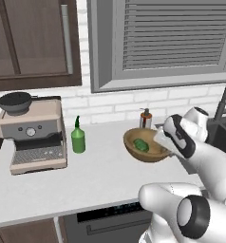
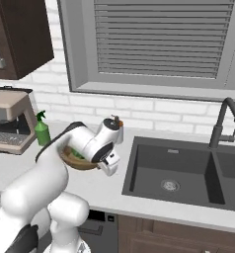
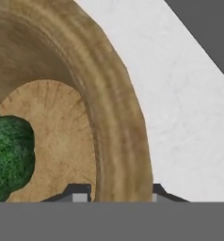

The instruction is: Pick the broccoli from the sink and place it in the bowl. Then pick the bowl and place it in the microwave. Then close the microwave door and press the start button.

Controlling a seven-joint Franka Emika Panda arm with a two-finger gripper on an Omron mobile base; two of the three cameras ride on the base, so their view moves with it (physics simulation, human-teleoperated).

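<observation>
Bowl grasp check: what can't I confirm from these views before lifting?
- Left base view: the end effector is hidden by the wrist; rim contact unclear.
- Right base view: the arm covers most of the bowl.
- Hand view: broccoli is cut off by the left edge; fingertips barely show.

A white brick wall (image 1: 110, 102) rises behind a pale counter (image 1: 96, 175), with a grey-framed window (image 2: 154, 44) (its blinds shut) above, dark wooden cupboards (image 1: 34, 38) to the left, and an espresso machine (image 1: 34, 135) beside a green bottle (image 1: 78, 137).
</observation>
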